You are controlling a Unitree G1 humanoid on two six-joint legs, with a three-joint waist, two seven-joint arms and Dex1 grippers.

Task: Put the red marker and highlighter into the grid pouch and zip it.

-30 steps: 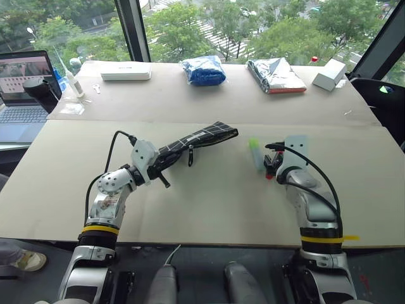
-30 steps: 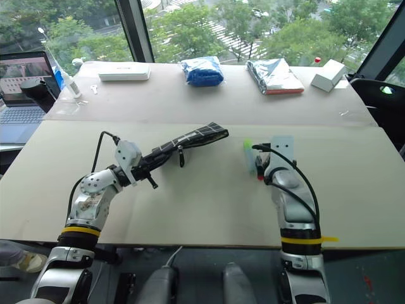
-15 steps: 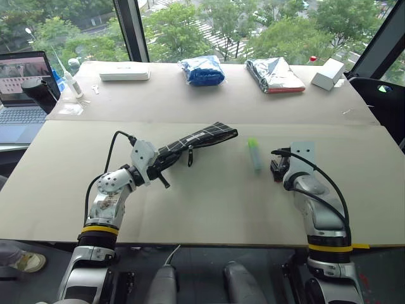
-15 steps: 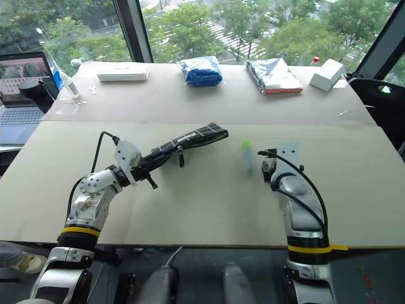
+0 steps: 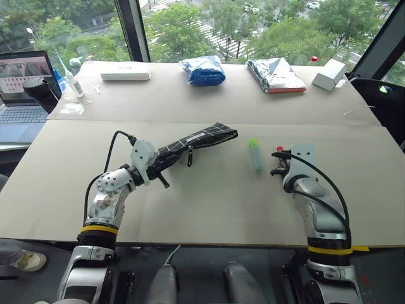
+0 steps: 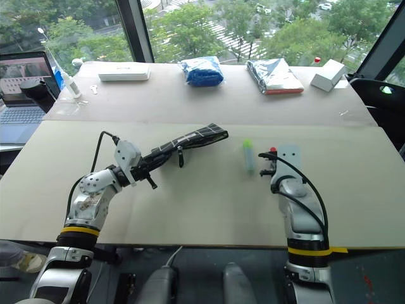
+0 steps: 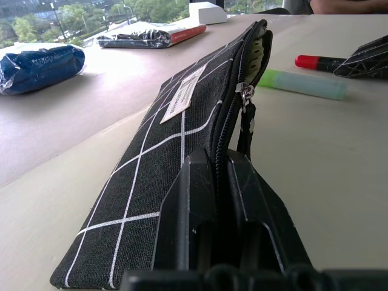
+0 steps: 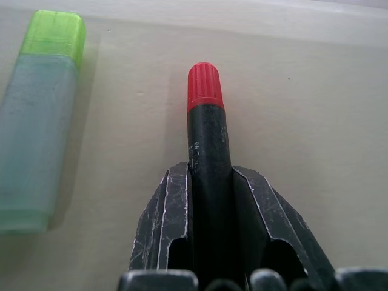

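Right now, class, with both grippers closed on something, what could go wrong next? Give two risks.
1. The right gripper clamps the red marker by its black barrel, most of it sticking out, so it may swivel or slip when lifted.
2. The left gripper pinches the grid pouch at one end; its mouth looks narrow, so the marker could catch on the zipper edge.

right gripper (image 8: 209,182): closing in around the marker's black barrel, its fingers now pressing the barrel on both sides where they were standing apart a moment ago

marker (image 8: 206,130): now lying pinched between those fingers, its red cap sticking out ahead of the fingertips

right arm: sitting slightly further to the robot's right of the highlighter (image 5: 255,154) than a second ago
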